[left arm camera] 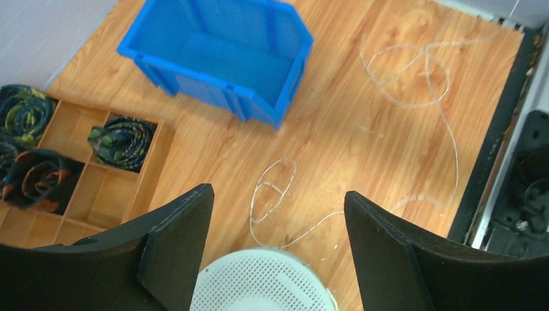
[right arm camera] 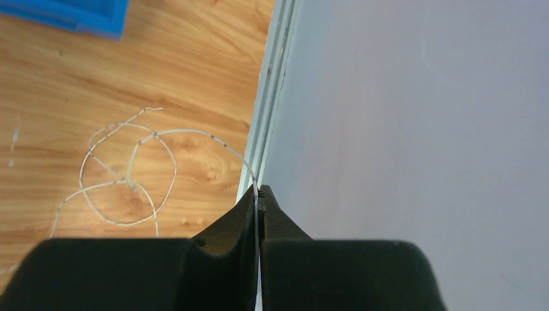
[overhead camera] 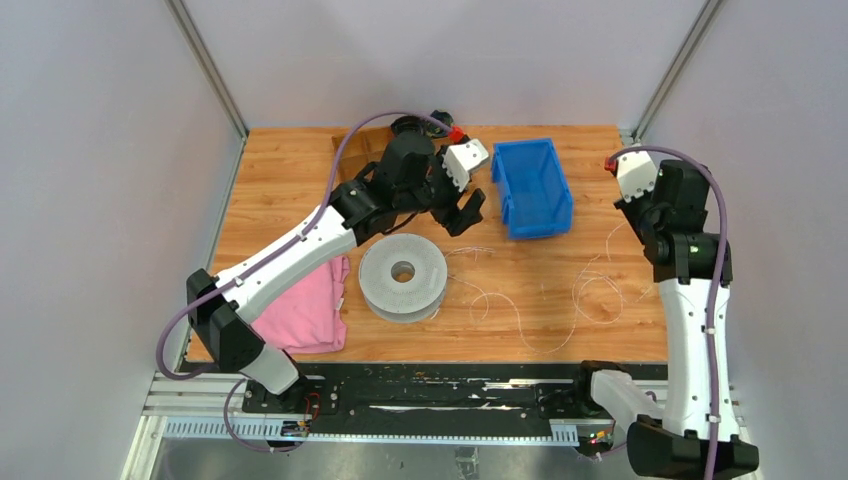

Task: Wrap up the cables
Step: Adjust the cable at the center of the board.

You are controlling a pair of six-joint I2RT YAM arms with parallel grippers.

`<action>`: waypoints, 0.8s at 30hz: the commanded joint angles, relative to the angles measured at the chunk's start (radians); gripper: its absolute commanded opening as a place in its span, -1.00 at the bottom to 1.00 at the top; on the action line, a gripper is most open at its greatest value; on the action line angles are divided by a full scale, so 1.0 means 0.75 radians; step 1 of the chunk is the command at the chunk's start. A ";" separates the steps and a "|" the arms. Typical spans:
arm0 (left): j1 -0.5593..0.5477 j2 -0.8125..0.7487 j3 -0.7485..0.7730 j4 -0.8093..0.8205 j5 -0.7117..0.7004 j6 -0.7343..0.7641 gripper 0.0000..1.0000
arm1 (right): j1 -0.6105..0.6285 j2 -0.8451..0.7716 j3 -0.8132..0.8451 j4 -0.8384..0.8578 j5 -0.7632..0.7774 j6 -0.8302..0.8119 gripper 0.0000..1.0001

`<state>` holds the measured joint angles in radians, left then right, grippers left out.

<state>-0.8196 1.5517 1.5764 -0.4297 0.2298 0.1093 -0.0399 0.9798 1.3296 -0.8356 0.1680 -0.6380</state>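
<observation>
The left gripper (left arm camera: 278,193) stands wide apart and holds nothing. The white spool (left arm camera: 259,285) sits just beneath its fingers and slack loops of the cables (left arm camera: 262,184) lie on the table (left arm camera: 362,149) ahead, the arm stretched forward with its wrist tipped down. The right gripper (right arm camera: 259,192) is pinched together on 1 strand of the cables at its very tips, with more loops lying to its left, and that arm stands upright beside the wall.

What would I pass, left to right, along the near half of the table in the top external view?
pink cloth → white spool → loose cables → right arm
</observation>
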 commanded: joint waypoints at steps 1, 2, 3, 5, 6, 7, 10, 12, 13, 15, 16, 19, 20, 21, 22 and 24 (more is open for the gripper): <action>0.003 -0.085 -0.066 -0.003 -0.067 0.090 0.58 | -0.094 -0.035 -0.048 -0.017 -0.129 -0.115 -0.99; 0.003 -0.097 -0.088 0.001 -0.079 0.099 0.58 | -0.096 -0.020 -0.071 -0.023 -0.143 -0.124 -0.99; 0.003 -0.108 -0.110 0.004 -0.092 0.113 0.59 | -0.096 -0.005 -0.088 -0.029 -0.148 -0.135 -0.99; 0.003 -0.127 -0.143 0.005 -0.115 0.136 0.60 | -0.105 0.031 -0.131 -0.038 -0.132 -0.153 -0.99; 0.003 -0.134 -0.155 0.001 -0.126 0.147 0.60 | -0.114 0.047 -0.154 -0.040 -0.118 -0.159 -0.99; 0.003 -0.140 -0.166 -0.003 -0.137 0.155 0.61 | -0.132 0.061 -0.176 -0.039 -0.110 -0.161 -0.99; 0.003 -0.164 -0.199 -0.004 -0.161 0.177 0.61 | -0.207 0.102 -0.253 -0.039 -0.099 -0.169 -0.99; 0.003 -0.179 -0.218 -0.004 -0.176 0.197 0.61 | -0.265 0.128 -0.303 -0.038 -0.101 -0.183 -0.99; 0.003 -0.186 -0.224 -0.005 -0.179 0.202 0.61 | -0.289 0.141 -0.329 -0.035 -0.094 -0.192 -0.98; 0.003 -0.199 -0.238 -0.008 -0.187 0.217 0.61 | -0.332 0.174 -0.369 -0.021 -0.049 -0.207 -0.97; 0.003 -0.205 -0.243 -0.009 -0.189 0.222 0.61 | -0.363 0.195 -0.385 -0.015 -0.033 -0.214 -0.94; 0.003 -0.227 -0.261 -0.012 -0.192 0.231 0.61 | -0.411 0.269 -0.425 -0.015 -0.054 -0.211 -0.78; 0.003 -0.234 -0.270 -0.009 -0.193 0.231 0.61 | -0.413 0.295 -0.429 -0.027 -0.072 -0.207 -0.64; 0.003 -0.242 -0.279 -0.005 -0.195 0.231 0.62 | -0.413 0.320 -0.424 -0.048 -0.097 -0.206 -0.52; 0.003 -0.250 -0.288 0.000 -0.194 0.232 0.62 | -0.413 0.346 -0.411 -0.084 -0.121 -0.200 -0.43; 0.003 -0.266 -0.304 0.009 -0.194 0.232 0.62 | -0.413 0.383 -0.372 -0.163 -0.186 -0.192 -0.12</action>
<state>-0.8196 1.3998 1.3693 -0.4507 0.0959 0.2634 -0.3370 1.2201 1.0225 -0.8516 0.1020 -0.7753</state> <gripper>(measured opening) 0.807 0.313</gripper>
